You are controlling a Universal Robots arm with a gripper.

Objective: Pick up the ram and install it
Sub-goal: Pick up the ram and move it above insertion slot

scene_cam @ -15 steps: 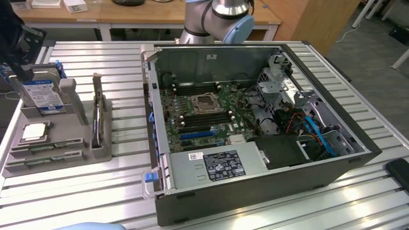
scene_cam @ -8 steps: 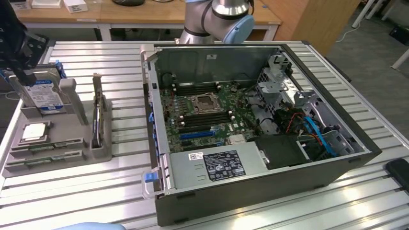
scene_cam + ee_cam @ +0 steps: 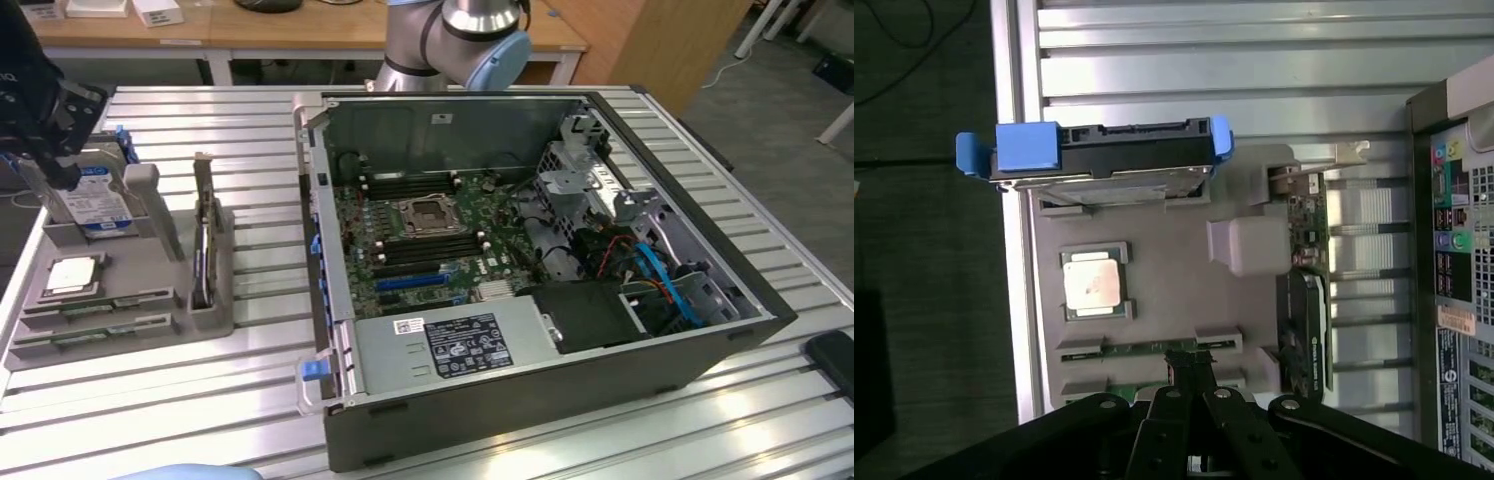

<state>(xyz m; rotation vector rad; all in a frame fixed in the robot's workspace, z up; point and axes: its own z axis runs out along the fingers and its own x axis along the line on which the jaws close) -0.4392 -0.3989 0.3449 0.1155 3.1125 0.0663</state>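
Observation:
Two green ram sticks lie edge-up in slots at the near end of a grey holder [image 3: 214,315]. One stick [image 3: 104,303] is next to the CPU and the other stick [image 3: 107,328] is just beyond it. In the wrist view the ram [image 3: 1139,347] shows as a thin green strip. My gripper [image 3: 1189,362] is above it, its dark fingers pressed together with nothing between them. In the exterior view the gripper [image 3: 54,165] hangs high over the holder's far end, by the hard drive.
The holder also carries a hard drive [image 3: 100,200] with blue rails, a square silver CPU [image 3: 74,273] and a graphics card [image 3: 203,250] standing on edge. On the exterior view's right the computer case [image 3: 534,400] lies open, with the motherboard's memory slots [image 3: 420,248] showing.

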